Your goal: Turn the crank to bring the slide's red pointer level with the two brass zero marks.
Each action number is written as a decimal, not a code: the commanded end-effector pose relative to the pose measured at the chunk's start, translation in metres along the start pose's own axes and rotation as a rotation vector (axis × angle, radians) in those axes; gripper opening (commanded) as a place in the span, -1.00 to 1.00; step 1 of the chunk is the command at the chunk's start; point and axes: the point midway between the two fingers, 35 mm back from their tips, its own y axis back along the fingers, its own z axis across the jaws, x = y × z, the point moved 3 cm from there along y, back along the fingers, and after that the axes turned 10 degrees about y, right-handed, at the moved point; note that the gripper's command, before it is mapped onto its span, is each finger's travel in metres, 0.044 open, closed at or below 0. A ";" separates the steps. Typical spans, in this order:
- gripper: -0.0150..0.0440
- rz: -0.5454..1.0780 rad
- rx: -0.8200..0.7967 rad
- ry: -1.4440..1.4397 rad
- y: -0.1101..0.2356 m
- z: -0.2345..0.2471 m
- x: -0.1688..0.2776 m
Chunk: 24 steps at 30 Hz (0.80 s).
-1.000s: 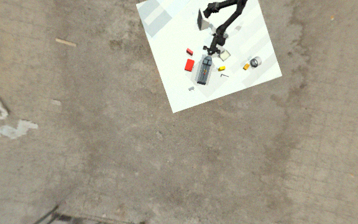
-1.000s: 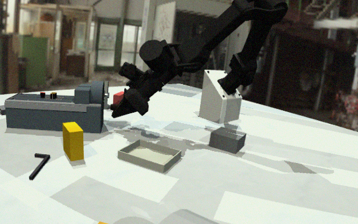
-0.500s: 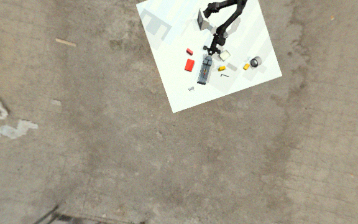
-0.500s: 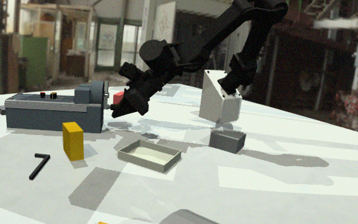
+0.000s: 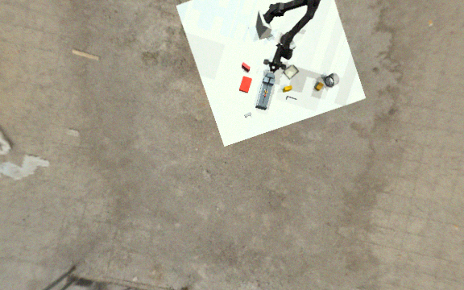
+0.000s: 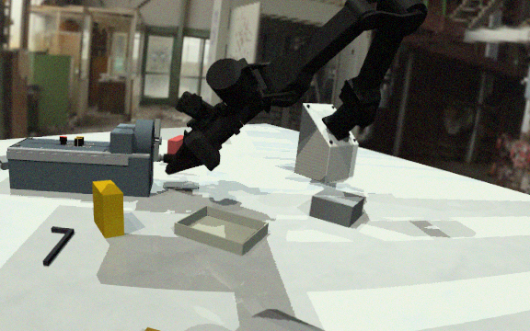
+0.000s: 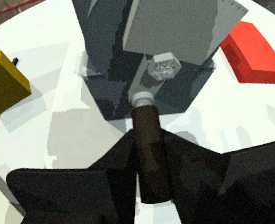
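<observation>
The grey machine (image 5: 265,92) (image 6: 76,165) (image 7: 121,36) lies on the white table (image 5: 224,36) (image 6: 385,257). Its crank is at the end facing the arm, with a hex hub (image 7: 164,68) and a dark handle (image 7: 148,143). My gripper (image 5: 272,68) (image 6: 169,163) (image 7: 144,133) is shut on that handle, right at the machine's end face. On top of the slide, a red pointer (image 6: 63,139) stands a little left of a brass mark (image 6: 79,141). Only one brass mark shows, and I cannot tell whether the pointer is level with it.
A yellow block (image 6: 108,209) (image 5: 287,88) (image 7: 4,83) and a black hex key (image 6: 58,245) lie in front of the machine. A shallow tray (image 6: 247,244), a grey box (image 6: 337,208) and a white wedge block (image 6: 325,147) stand nearby. A red block (image 5: 246,84) (image 7: 254,50) lies on the far side.
</observation>
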 end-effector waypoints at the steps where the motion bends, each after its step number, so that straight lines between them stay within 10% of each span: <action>1: -0.49 -0.007 -0.021 0.005 0.002 0.008 -0.003; 24: -0.49 -0.007 -0.021 0.005 0.004 0.011 -0.005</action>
